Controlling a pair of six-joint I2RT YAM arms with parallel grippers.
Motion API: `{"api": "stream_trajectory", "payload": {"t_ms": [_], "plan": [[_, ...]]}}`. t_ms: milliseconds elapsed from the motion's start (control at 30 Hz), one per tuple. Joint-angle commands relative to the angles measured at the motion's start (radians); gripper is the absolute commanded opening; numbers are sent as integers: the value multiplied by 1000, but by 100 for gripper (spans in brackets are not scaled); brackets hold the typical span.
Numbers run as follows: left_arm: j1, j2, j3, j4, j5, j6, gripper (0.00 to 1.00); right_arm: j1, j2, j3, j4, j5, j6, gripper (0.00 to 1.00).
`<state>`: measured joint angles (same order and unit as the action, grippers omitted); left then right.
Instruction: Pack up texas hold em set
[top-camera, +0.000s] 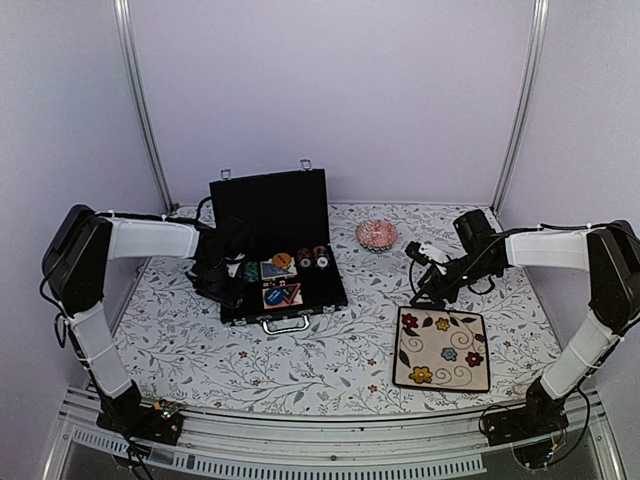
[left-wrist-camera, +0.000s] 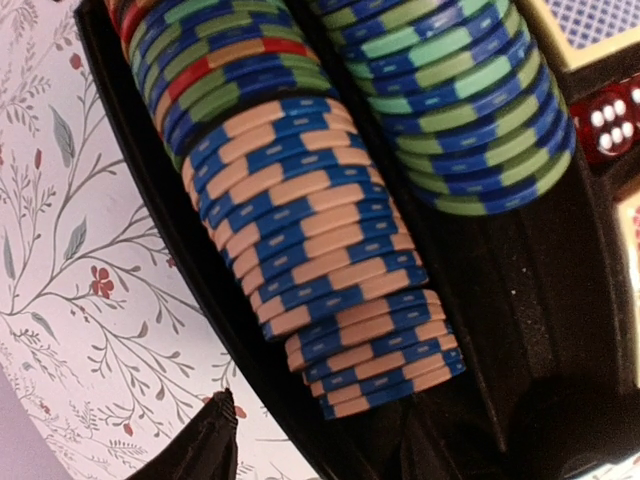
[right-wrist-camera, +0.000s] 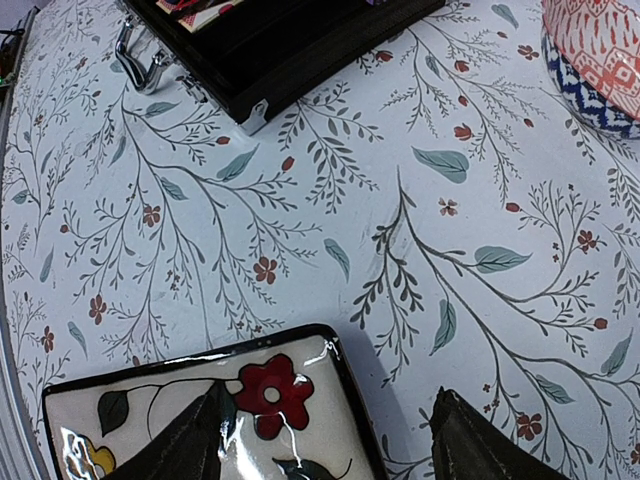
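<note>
Closest to the lens in the right wrist view, the right gripper (right-wrist-camera: 335, 440) has its fingertips (right-wrist-camera: 190, 440) spread with nothing between them. One tip overlaps a corner of the cream flowered plate (right-wrist-camera: 150, 410); the other hangs over the floral tablecloth (right-wrist-camera: 400, 200). Beyond these you see the silver handle (right-wrist-camera: 140, 55) of the black case (right-wrist-camera: 300, 50), well apart from this gripper, and the pink patterned bowl (right-wrist-camera: 600, 60) at the far right.

Turn to the left wrist view: one dark fingertip (left-wrist-camera: 215, 440) lies just outside the case wall. Its partner shows dimly against the black tray, so you can tell the left gripper (top-camera: 225, 270) stands part open. Just ahead of it lie rows of blue-and-peach chips (left-wrist-camera: 330, 260) and green-and-blue chips (left-wrist-camera: 470, 110), with red dice (left-wrist-camera: 610, 120) beside them.

From above, note the case lid (top-camera: 270, 205) upright and the card decks (top-camera: 278, 283) lying inside.
</note>
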<state>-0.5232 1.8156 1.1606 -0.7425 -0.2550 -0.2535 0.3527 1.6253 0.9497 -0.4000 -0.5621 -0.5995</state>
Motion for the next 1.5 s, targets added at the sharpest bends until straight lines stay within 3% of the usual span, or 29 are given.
{"api": "stream_trajectory", "payload": {"t_ms": [0,367,600,767,967,1167,1467], "plan": [[29,33,26,29,-31,9,56,-4,-1,23,-10,-10,-5,72],[37,36,43,20,6,20,55,-3,4,21,-10,-10,-5,73],[29,-138,20,-111,114,30,56,-3,13,23,-12,-17,-8,73],[38,-221,162,-179,106,71,57,-3,25,33,-20,-31,-8,73],[126,-145,423,-147,21,25,62,-4,11,34,-25,-33,-9,73],[279,-104,559,51,147,-83,64,-4,-4,33,-25,-24,-8,73],[502,-49,437,467,428,-371,59,-3,-25,30,-25,-10,-8,73]]}}
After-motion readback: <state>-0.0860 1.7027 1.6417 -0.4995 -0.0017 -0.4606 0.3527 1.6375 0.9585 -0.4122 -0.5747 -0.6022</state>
